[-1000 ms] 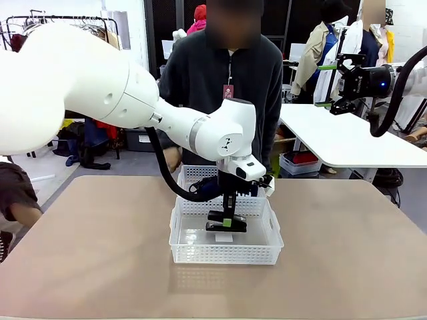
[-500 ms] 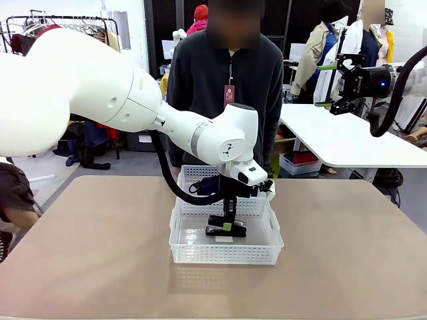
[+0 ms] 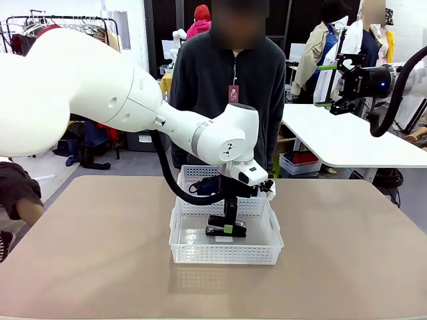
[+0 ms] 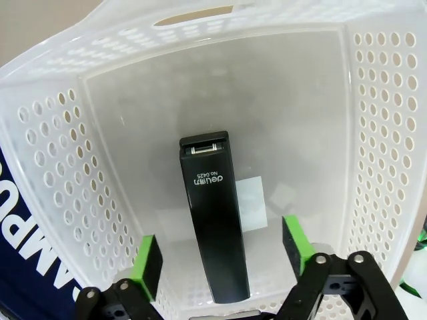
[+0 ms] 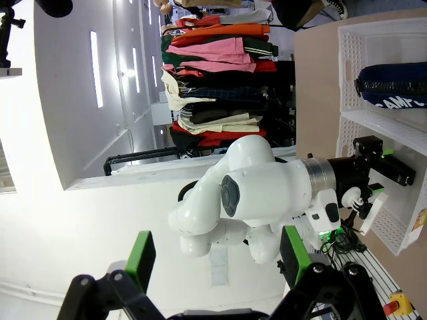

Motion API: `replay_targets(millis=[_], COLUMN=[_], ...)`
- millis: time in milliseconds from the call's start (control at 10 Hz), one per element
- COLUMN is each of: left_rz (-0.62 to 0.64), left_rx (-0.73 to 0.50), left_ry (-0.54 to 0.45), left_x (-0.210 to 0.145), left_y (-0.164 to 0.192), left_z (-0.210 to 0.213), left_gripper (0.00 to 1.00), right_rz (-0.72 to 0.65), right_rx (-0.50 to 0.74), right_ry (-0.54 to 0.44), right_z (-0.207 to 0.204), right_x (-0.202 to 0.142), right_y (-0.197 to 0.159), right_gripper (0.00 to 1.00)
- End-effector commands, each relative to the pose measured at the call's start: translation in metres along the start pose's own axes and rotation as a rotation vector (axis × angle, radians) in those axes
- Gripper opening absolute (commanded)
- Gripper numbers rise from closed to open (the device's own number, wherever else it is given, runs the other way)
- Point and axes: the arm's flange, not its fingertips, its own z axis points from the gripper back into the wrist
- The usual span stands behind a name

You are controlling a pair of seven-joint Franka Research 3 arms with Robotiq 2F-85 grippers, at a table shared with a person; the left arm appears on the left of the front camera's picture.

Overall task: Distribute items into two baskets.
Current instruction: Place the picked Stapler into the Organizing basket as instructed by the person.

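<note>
Your left claw [image 4: 222, 257] is down inside the near basket [image 3: 190, 252], jaws spread and released, its green pads [image 4: 147, 265] standing apart on either side of the black stapler [image 4: 215, 223]. The stapler lies flat on the basket floor, partly over a white sticker [image 4: 251, 202]. The navy CAMPUS pouch [image 5: 393, 88] sits in the far basket [image 5: 351, 47]; from the front it is mostly hidden. Your right claw [image 5: 213, 253] is raised off the counter [image 3: 100, 253], also released.
</note>
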Motion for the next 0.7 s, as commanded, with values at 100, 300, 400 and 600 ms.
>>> replay_targets(millis=[100,300,400,600], left_rz=[0.013,0.009,0.010,-0.016], left_rx=[0.024,0.028,0.031,0.033], left_ry=[0.011,0.009,0.007,0.007], left_x=[-0.002,-0.002,-0.002,-0.002], left_y=[-0.007,-0.009,-0.009,-0.011], left_z=[0.006,0.010,0.012,0.016], left_gripper=[1.00,1.00,1.00,1.00], right_rz=[-0.006,-0.006,-0.006,-0.006], right_rx=[0.018,0.018,0.018,0.018], right_ry=[-0.002,-0.002,-0.002,-0.002], right_z=[-0.001,-0.001,-0.001,-0.001], right_x=[0.000,0.000,0.000,0.000], right_y=[0.004,0.004,0.004,0.004], right_gripper=[1.00,1.00,1.00,1.00])
